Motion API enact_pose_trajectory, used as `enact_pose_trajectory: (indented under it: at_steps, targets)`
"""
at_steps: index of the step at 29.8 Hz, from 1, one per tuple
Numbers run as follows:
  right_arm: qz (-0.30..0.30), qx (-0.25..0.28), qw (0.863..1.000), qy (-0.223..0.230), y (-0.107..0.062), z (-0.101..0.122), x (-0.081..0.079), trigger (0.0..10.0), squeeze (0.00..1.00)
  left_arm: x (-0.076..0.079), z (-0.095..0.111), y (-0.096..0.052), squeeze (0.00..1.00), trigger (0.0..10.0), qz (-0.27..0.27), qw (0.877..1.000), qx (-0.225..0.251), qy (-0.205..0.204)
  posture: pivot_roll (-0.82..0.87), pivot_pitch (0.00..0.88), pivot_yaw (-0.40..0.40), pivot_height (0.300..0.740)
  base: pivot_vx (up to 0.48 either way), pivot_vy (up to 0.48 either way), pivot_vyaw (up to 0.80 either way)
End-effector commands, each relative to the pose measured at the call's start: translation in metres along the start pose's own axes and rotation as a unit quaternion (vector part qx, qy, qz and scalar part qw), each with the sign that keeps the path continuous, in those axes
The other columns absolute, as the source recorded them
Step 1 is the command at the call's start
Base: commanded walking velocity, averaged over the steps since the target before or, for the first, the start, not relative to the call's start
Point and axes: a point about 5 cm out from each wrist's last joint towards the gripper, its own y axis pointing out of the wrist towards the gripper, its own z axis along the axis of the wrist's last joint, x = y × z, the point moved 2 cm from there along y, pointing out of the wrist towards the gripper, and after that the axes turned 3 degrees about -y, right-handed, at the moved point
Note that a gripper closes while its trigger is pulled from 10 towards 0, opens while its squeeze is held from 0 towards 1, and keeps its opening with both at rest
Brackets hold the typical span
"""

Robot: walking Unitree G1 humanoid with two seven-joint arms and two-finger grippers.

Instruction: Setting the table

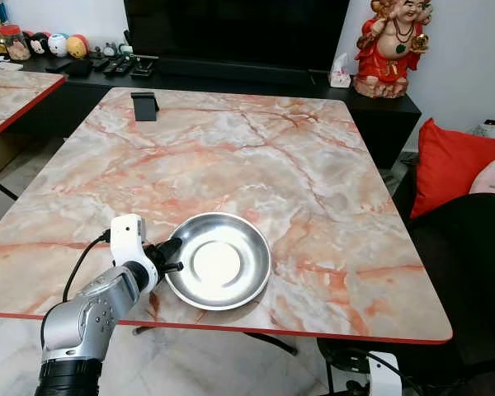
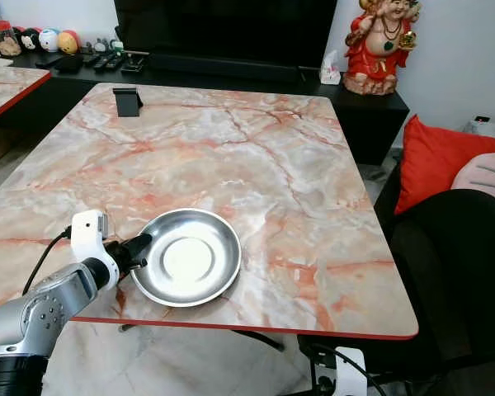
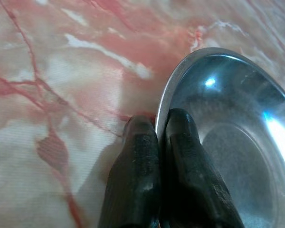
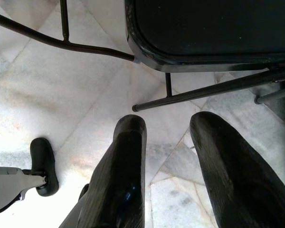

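A shiny steel plate [image 1: 219, 261] lies on the marble table [image 1: 231, 157] near its front edge, left of centre. My left gripper [image 1: 170, 254] is shut on the plate's left rim. In the left wrist view the two black fingers [image 3: 137, 171] pinch the plate's rim [image 3: 162, 109], one finger inside the plate [image 3: 228, 142] and one outside on the table. My right gripper [image 4: 167, 126] hangs low beside the table with its fingers apart over the tiled floor, holding nothing.
A small black stand [image 1: 144, 106] sits at the table's far left corner. A black chair [image 1: 462, 272] with a red cushion [image 1: 450, 165] stands to the right. A second marble table [image 1: 8, 91] is at the far left, and a TV cabinet [image 1: 231, 82] with a red figurine [image 1: 388, 45] lies behind.
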Motion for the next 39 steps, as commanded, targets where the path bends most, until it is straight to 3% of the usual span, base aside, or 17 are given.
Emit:
enact_pose_trajectory:
  at_steps: [1, 2, 14, 16, 18, 22, 25, 26, 28, 29, 32, 35, 39]
  targets:
    - [-0.003, -0.002, 1.000, 0.002, 0.000, 0.000, 0.003, 10.0, 0.00, -0.007, -0.010, 0.001, 0.35, 10.0, 0.021, 0.999, -0.026, 0.012, 0.14, 0.000, -0.070, 0.740, 0.000, 0.000, 0.00]
    - [-0.003, -0.002, 1.000, 0.002, 0.000, 0.000, 0.003, 10.0, 0.00, -0.006, -0.010, 0.001, 0.69, 10.0, 0.020, 0.999, -0.026, 0.012, 0.14, 0.000, -0.070, 0.740, 0.000, 0.000, 0.00]
    - [-0.005, -0.002, 1.000, 0.004, 0.000, -0.001, 0.002, 10.0, 0.00, -0.002, -0.006, 0.003, 0.68, 10.0, 0.018, 0.999, -0.018, 0.019, 0.14, 0.000, -0.066, 0.740, 0.000, 0.000, 0.00]
    - [-0.006, -0.002, 1.000, 0.005, 0.000, -0.001, 0.003, 10.0, 0.00, -0.002, 0.000, 0.003, 0.63, 10.0, 0.021, 1.000, -0.003, 0.020, 0.14, 0.000, -0.066, 0.740, 0.000, 0.000, 0.00]
    - [-0.006, -0.002, 1.000, 0.005, 0.000, -0.001, 0.003, 10.0, 0.00, 0.000, 0.018, 0.001, 0.00, 10.0, 0.017, 0.999, 0.037, 0.025, 0.14, 0.000, -0.066, 0.740, 0.000, 0.000, 0.00]
    - [-0.007, -0.002, 1.000, 0.006, -0.001, -0.002, 0.003, 10.0, 0.00, 0.004, 0.046, -0.003, 0.00, 10.0, 0.012, 0.994, 0.098, 0.055, 0.14, 0.000, -0.066, 0.740, 0.000, 0.000, 0.00]
    - [-0.008, -0.002, 1.000, 0.005, -0.001, -0.002, 0.003, 10.0, 0.00, 0.009, 0.065, -0.007, 0.00, 10.0, 0.020, 0.983, 0.155, 0.094, 0.14, 0.000, -0.067, 0.740, 0.000, 0.000, 0.00]
    - [-0.008, -0.002, 1.000, 0.005, -0.001, -0.002, 0.003, 10.0, 0.00, 0.009, 0.065, -0.007, 0.00, 10.0, 0.020, 0.983, 0.155, 0.094, 0.14, 0.000, -0.067, 0.740, 0.000, 0.000, 0.00]
    - [-0.010, 0.000, 1.000, 0.008, -0.001, -0.002, 0.003, 10.0, 0.00, 0.014, 0.075, -0.011, 0.00, 10.0, 0.024, 0.974, 0.198, 0.107, 0.14, 0.000, -0.065, 0.740, 0.000, 0.000, 0.00]
    - [-0.010, 0.000, 1.000, 0.008, -0.001, -0.002, 0.003, 10.0, 0.00, 0.014, 0.075, -0.011, 0.00, 10.0, 0.024, 0.974, 0.198, 0.107, 0.14, 0.000, -0.065, 0.740, 0.000, 0.000, 0.00]
    - [-0.019, 0.005, 1.000, 0.016, -0.001, -0.001, 0.004, 10.0, 0.00, 0.030, 0.068, -0.012, 0.00, 10.0, 0.026, 0.946, 0.232, 0.224, 0.14, 0.000, -0.068, 0.740, 0.000, 0.000, 0.00]
    - [-0.025, 0.009, 0.999, 0.024, -0.001, 0.000, 0.005, 10.0, 0.00, 0.035, 0.057, -0.010, 0.00, 10.0, 0.032, 0.936, 0.238, 0.258, 0.13, 0.000, -0.065, 0.740, 0.000, 0.000, 0.00]
    - [-0.039, 0.015, 0.998, 0.039, -0.001, 0.000, 0.007, 10.0, 0.00, 0.035, 0.056, -0.008, 0.00, 10.0, 0.046, 0.928, 0.253, 0.268, 0.13, 0.000, -0.065, 0.740, 0.000, 0.000, 0.00]
